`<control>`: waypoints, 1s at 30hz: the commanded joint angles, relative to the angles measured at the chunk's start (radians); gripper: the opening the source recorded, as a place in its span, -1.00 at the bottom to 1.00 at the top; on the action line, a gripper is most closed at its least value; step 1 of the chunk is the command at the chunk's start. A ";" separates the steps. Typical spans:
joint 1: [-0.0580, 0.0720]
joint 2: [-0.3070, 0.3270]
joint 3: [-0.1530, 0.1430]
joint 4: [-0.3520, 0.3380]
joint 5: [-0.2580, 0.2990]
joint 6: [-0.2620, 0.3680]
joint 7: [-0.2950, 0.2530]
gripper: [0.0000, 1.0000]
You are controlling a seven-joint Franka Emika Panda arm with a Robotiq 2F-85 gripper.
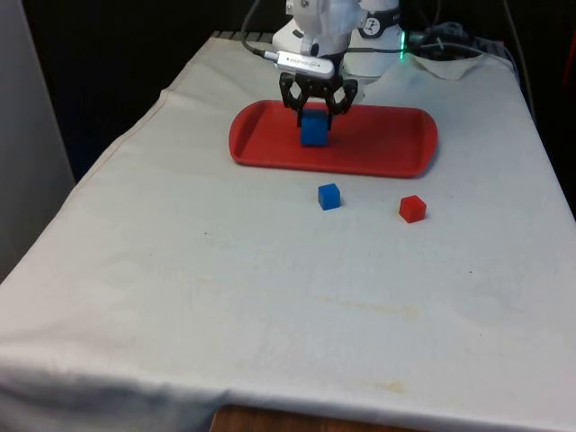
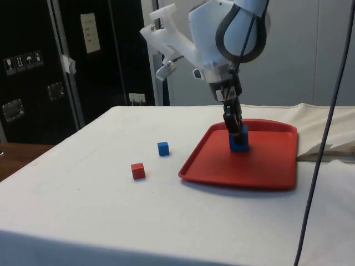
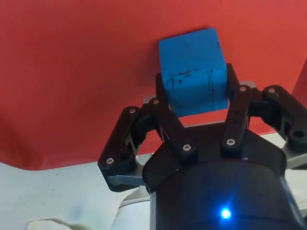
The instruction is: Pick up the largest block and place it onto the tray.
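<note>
Starting from the front view's left: bare white tablecloth (image 1: 180,297) out there, then the red tray (image 1: 396,148) sitting toward the far end of the table. On the tray's left half is the large blue block (image 1: 314,128), and the black gripper (image 1: 315,110) is right on top of it, coming straight down from the white arm (image 1: 319,22). From the wrist view, the fingers (image 3: 238,103) are pressed against opposite sides of the block, so it's pinched between them. In the side view the block's bottom looks like it's at the tray surface or just a hair above it, honestly can't tell which.

Moving right, a small blue cube (image 1: 329,196) sits on the cloth just in front of the tray's near rim. Further to the front view's right, a small red cube (image 1: 412,209) sits near it, also on the cloth, and the two aren't touching. Both are well apart from the gripper.
</note>
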 commanded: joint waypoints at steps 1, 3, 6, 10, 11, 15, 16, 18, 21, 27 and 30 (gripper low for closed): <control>0.000 -0.001 0.000 -0.001 0.000 0.002 0.000 -0.99; -0.002 -0.010 0.001 -0.007 0.002 0.006 -0.003 -0.99; -0.001 -0.009 0.000 -0.005 0.001 0.004 -0.002 -0.75; -0.001 -0.008 0.000 -0.004 0.000 0.003 0.000 0.22; -0.001 -0.007 0.000 -0.003 -0.001 0.002 0.000 0.44; -0.001 -0.007 0.000 -0.003 -0.001 0.002 0.000 1.00; -0.001 -0.007 0.000 -0.003 -0.001 0.002 0.000 1.00; -0.001 -0.007 0.000 -0.003 -0.001 0.002 0.000 1.00; 0.000 -0.007 0.000 -0.001 -0.003 0.000 0.002 1.00; 0.003 -0.005 0.000 0.022 -0.010 -0.018 0.012 1.00; -0.001 -0.005 0.004 0.034 -0.001 -0.021 0.004 1.00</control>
